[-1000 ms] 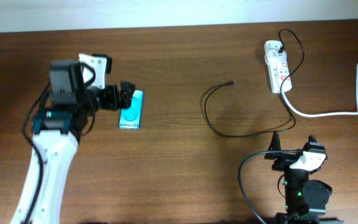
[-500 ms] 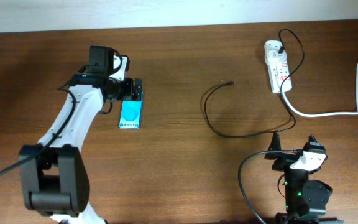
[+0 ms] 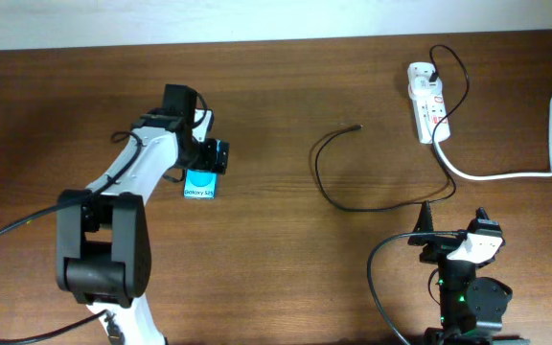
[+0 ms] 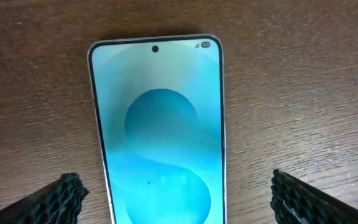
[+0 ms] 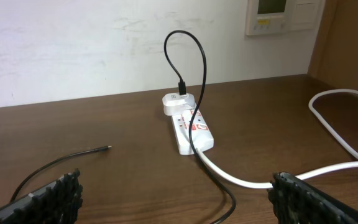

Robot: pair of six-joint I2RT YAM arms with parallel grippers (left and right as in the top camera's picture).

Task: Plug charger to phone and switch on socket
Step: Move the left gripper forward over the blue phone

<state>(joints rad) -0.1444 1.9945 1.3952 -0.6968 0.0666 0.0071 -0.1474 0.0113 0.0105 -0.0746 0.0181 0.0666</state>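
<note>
The phone [image 3: 200, 181] lies flat on the table with its cyan-blue screen up; it fills the middle of the left wrist view [image 4: 157, 124]. My left gripper [image 3: 210, 156] is open and hangs over the phone's far end, a finger on each side, not touching [image 4: 176, 199]. The charger cable [image 3: 326, 182] loops across the table; its tip [image 3: 356, 126] lies free [image 5: 106, 148] and its plug sits in the socket [image 3: 427, 103]. The socket also shows in the right wrist view [image 5: 190, 124]. My right gripper [image 3: 451, 240] is open and empty near the front edge [image 5: 179, 199].
The socket's thick white cord [image 3: 506, 173] runs right and off the table edge [image 5: 328, 143]. A wall with a white panel [image 5: 283, 15] stands behind the table. The left arm [image 3: 127, 182] stretches across the left half of the table.
My left arm has moved down, bringing the open gripper low over the phone's far end. The phone, cable and right arm have not moved.
</note>
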